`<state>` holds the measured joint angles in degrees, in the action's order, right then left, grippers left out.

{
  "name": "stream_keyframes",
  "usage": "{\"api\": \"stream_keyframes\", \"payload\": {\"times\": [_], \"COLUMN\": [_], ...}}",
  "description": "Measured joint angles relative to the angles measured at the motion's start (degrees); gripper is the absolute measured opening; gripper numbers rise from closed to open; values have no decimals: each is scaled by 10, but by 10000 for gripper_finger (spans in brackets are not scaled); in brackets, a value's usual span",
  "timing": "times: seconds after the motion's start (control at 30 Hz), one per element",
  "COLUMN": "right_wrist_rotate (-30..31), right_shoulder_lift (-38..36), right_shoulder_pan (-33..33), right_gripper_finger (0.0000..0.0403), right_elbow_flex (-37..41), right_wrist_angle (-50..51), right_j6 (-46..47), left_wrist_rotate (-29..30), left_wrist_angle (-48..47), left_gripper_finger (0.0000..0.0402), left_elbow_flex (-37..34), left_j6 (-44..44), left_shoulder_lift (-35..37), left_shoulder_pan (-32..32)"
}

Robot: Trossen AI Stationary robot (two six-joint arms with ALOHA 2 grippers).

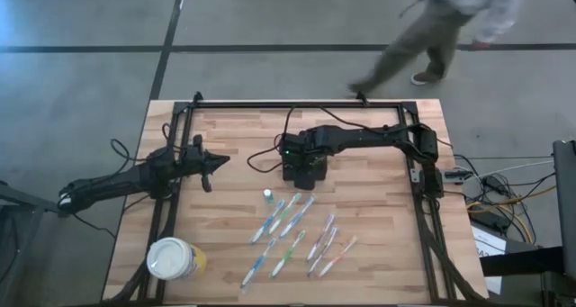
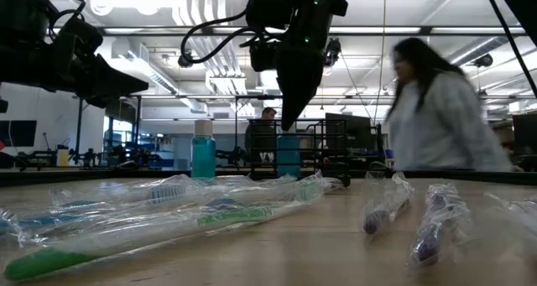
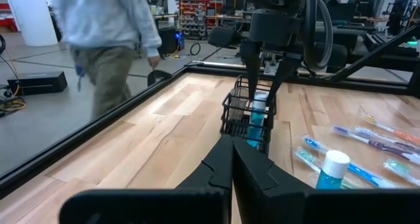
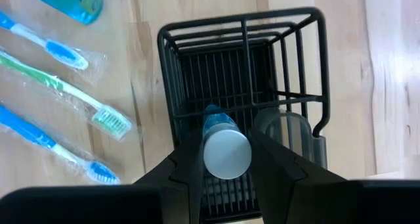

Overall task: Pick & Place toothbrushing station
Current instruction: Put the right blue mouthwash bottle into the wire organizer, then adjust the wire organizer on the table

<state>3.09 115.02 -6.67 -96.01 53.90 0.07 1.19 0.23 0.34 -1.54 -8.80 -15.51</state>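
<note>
Toothbrushes point(image 1: 288, 219) in crinkly clear wrappers lie nearer the camera than the right pincer point(image 1: 303, 169), which hangs over the caddy point(image 1: 304, 174); the left pincer point(image 1: 209, 167), shut and empty, waits well aside. Wrist view: the right pincer holds a white-capped blue bottle point(image 4: 225, 145) inside the black wire caddy point(image 4: 197, 37). Releasing off-centre could tip the smooth bottle against the thin slats.

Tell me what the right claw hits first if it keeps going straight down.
The right claw holds a small blue bottle over the black caddy. Straight down, the bottle would probably meet the caddy's floor first; depth is unclear.
</note>
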Motion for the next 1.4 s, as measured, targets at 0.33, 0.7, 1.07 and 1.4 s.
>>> {"api": "stream_keyframes", "payload": {"times": [0.33, 0.7, 1.07, 1.4], "right_wrist_rotate": [0, -5, 1, -1], "right_shoulder_lift": [-1, -4, -30, -87], "right_shoulder_pan": [0, 0, -4, -5], "right_gripper_finger": [95, 166, 172, 171], "right_elbow_flex": [10, 7, 4, 0], "right_wrist_angle": [-6, 3, -4, -2], "right_j6": [-6, -18, -19, -46], "left_wrist_rotate": [0, 1, 2, 2], "left_wrist_angle": [0, 0, 1, 1], "left_gripper_finger": [5, 5, 5, 5], "left_elbow_flex": [0, 0, 0, 0], "left_j6": [0, 0, 0, 0], "left_shoulder_lift": [0, 0, 0, -1], "left_shoulder_pan": [0, 0, 0, 0]}}
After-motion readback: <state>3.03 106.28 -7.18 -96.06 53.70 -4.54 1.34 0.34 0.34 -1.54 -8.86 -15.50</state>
